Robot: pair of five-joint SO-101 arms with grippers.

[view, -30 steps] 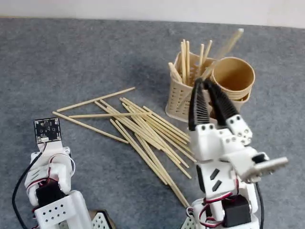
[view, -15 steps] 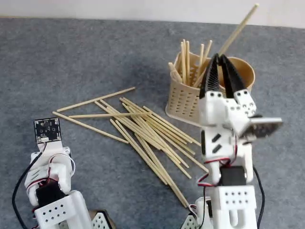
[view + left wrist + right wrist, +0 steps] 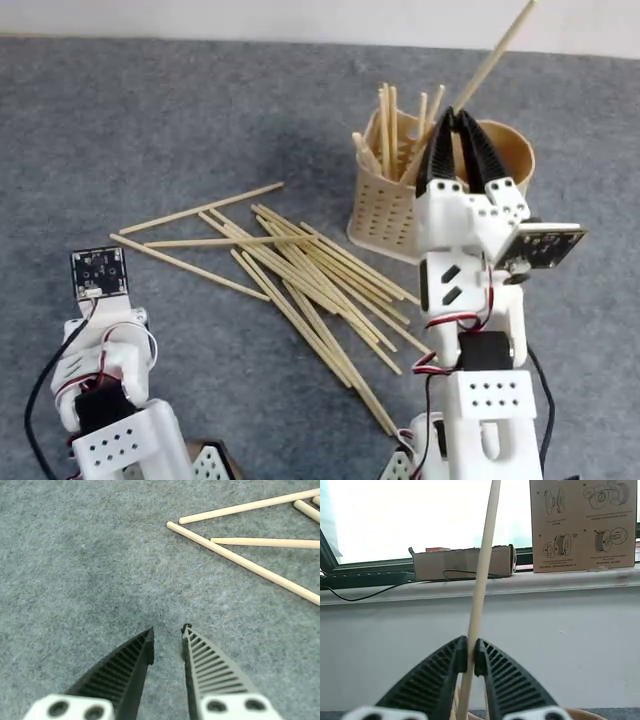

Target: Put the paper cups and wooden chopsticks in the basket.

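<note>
Long pale wooden chopstick [image 3: 497,54] slants upward above the cream perforated plastic basket [image 3: 383,215], pinched by the right hand [image 3: 455,118] poised over it; left hand [image 3: 167,630] hovers, narrowly parted, over the grey table [image 3: 75,555].

Chopstick [image 3: 479,580] far end cut off (picture edge).

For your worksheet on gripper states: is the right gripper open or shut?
Shut on a chopstick: in the right wrist view, the right gripper has it pinched between its tips.
</note>
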